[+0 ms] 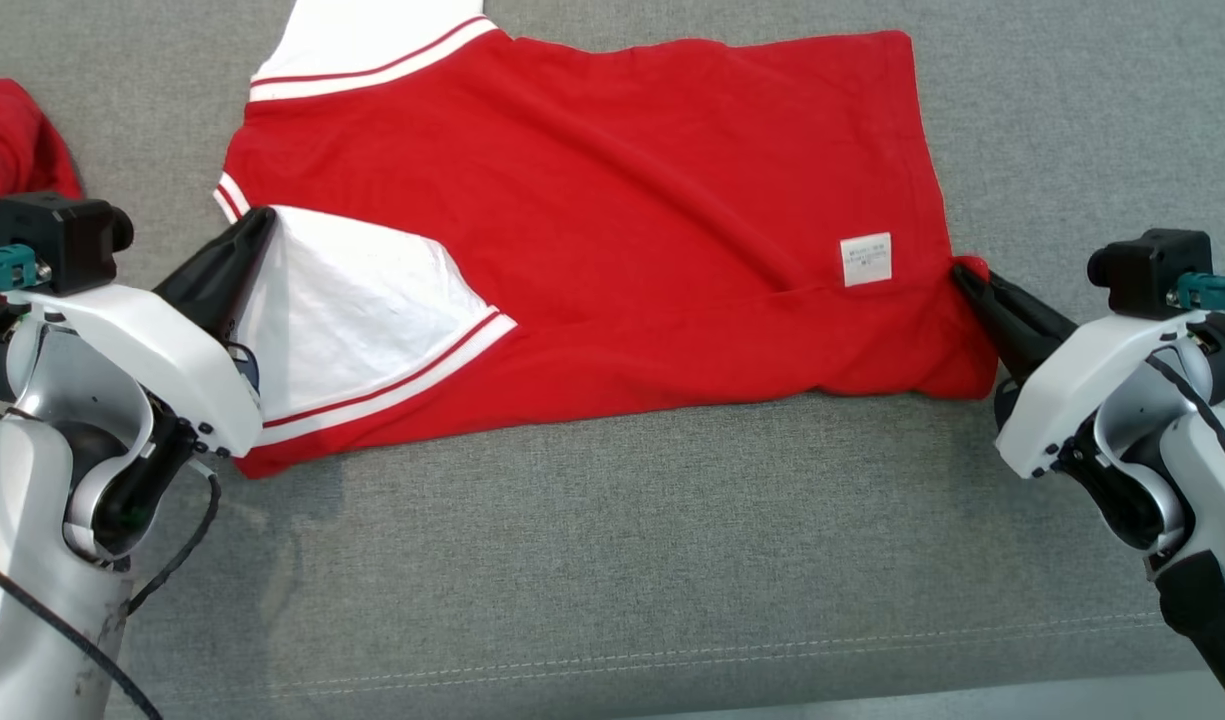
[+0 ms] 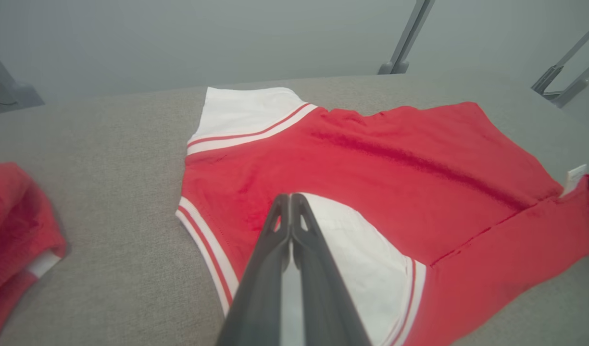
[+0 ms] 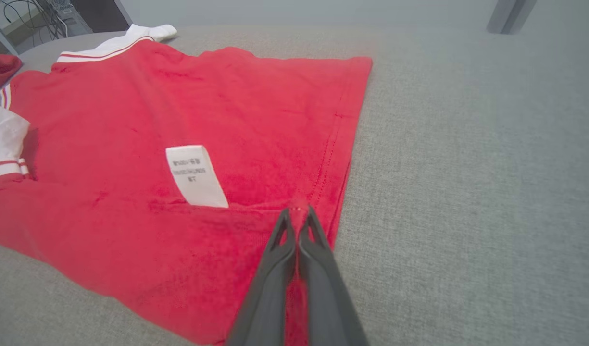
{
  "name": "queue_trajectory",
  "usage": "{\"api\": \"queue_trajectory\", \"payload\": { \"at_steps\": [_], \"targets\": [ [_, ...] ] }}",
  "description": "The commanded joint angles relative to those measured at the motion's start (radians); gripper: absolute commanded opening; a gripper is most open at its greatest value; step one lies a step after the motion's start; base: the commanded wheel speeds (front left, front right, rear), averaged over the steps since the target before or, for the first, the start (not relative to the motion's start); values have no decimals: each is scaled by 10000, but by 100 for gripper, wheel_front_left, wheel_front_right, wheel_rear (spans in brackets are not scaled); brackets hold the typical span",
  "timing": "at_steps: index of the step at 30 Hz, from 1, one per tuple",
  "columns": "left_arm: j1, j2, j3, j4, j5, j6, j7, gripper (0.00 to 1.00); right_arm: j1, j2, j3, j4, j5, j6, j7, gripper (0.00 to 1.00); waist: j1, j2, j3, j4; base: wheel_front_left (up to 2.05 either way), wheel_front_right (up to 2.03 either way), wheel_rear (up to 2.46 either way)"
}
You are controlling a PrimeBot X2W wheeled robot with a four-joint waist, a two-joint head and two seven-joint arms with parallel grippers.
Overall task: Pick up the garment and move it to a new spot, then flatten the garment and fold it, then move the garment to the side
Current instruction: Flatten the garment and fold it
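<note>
Garment [image 1: 592, 200] edges sit in both our pincers. Our left pincer [image 1: 257, 225] has its dark fingers pressed together on the cloth where the white sleeve [image 1: 352, 300] meets the striped neckline; in the left wrist view the tips [image 2: 290, 199] meet at the top of that white panel. Our right pincer [image 1: 964, 272] is closed tight on a small pinch of red hem at the opposite end, and in the right wrist view the fabric bunches up between its tips [image 3: 298, 214].

Between the two grips we see the red shirt spread lengthwise, lying on the grey fabric-covered tabletop [image 1: 612, 560], with a shallow crease running along its middle. A white label [image 1: 865, 259] lies on the red near the right pincer. The far sleeve [image 1: 372, 45], white with red stripes, lies flat at the shirt's far left corner. A second red cloth [image 1: 12, 150] lies crumpled beyond our left arm, apart from the shirt.
</note>
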Motion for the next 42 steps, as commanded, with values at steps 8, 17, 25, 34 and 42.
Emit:
{"api": "queue_trajectory", "payload": {
  "at_steps": [8,17,25,34,42],
  "targets": [
    [-656,246,393,1264,-89,-51,-1195,100,-567,58,649,786,625,42,-1344,100,0,0,144,-55,0,0,0],
    [915,-234,580,676,570,1188,-2592,100,559,535,-490,1424,329,42,-3039,100,0,0,-157,40,0,0,0],
    [2844,-625,518,-422,597,1984,-2590,100,2111,1499,-1833,965,-724,42,-3189,100,0,0,-497,155,0,0,0],
    [3394,-748,619,-375,169,2113,-2331,100,2817,2085,-2547,323,-1276,42,-2294,100,0,0,-717,202,0,0,0],
    [3055,-732,532,501,-305,1794,-1822,100,2625,2211,-2505,322,-1256,42,-1496,100,0,0,-760,122,0,0,0]
  ]
}}
